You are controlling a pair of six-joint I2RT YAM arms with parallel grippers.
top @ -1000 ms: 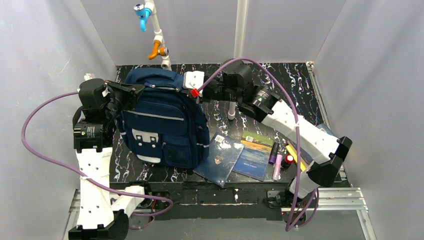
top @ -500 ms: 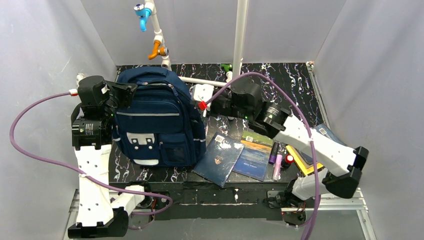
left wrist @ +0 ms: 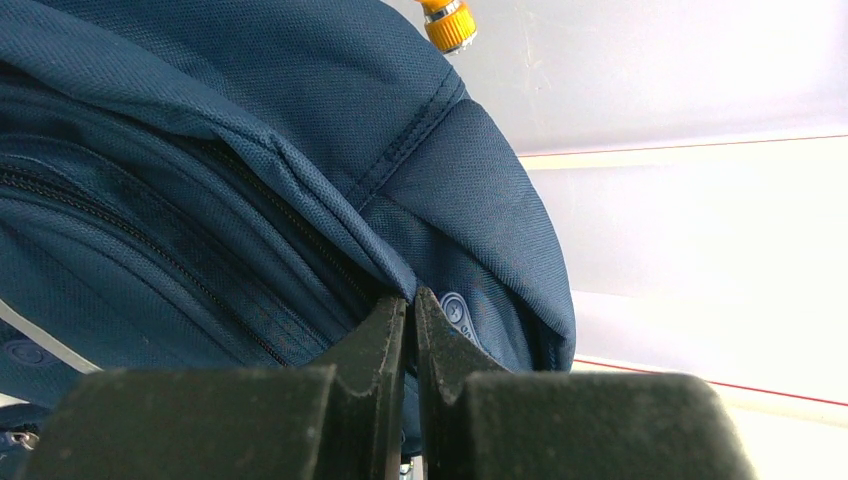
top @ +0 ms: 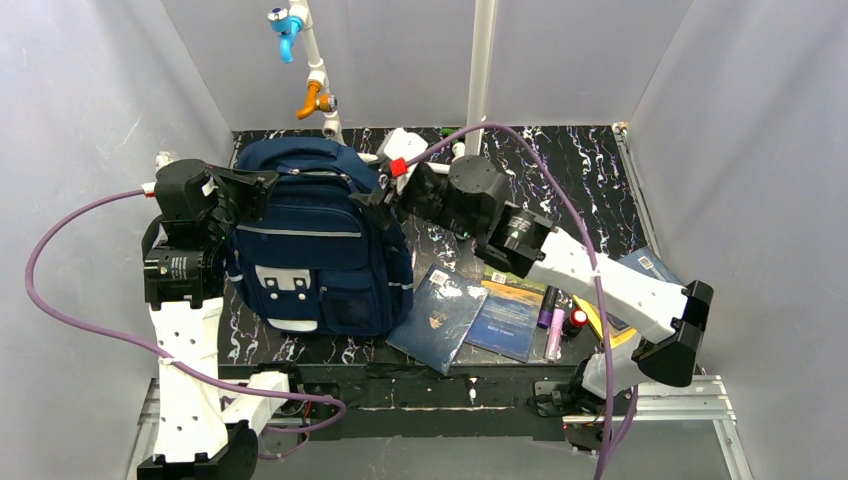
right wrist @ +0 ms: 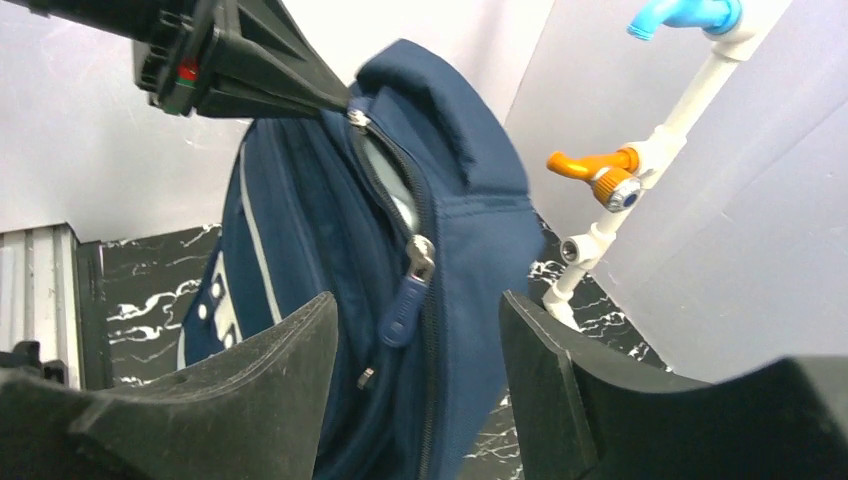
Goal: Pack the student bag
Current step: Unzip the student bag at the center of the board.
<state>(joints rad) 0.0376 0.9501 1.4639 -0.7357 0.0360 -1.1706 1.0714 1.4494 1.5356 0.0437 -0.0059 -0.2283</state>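
Observation:
The student bag (top: 315, 250), navy with thin grey stripes, stands upright at the left of the black marbled table (top: 570, 170). My left gripper (top: 262, 188) is shut on the fabric by the zip at the bag's top left; in the left wrist view (left wrist: 410, 300) the jaws pinch a fold of the bag (left wrist: 250, 150). My right gripper (top: 382, 198) is open at the bag's upper right side. In the right wrist view (right wrist: 418, 305) a blue zip pull (right wrist: 404, 305) hangs between its spread fingers, untouched, on the bag (right wrist: 470, 240).
Two books (top: 440, 315) (top: 508, 312) lie flat right of the bag, with pens (top: 552, 318) and a yellow item (top: 592, 312) beside them. White pipes with an orange valve (top: 314, 102) and a blue tap (top: 284, 22) stand behind the bag. Grey walls enclose the table.
My right gripper left the bag's top, drew back right, then returned to the bag's upper right side. The bag swung more upright. My left gripper kept its hold.

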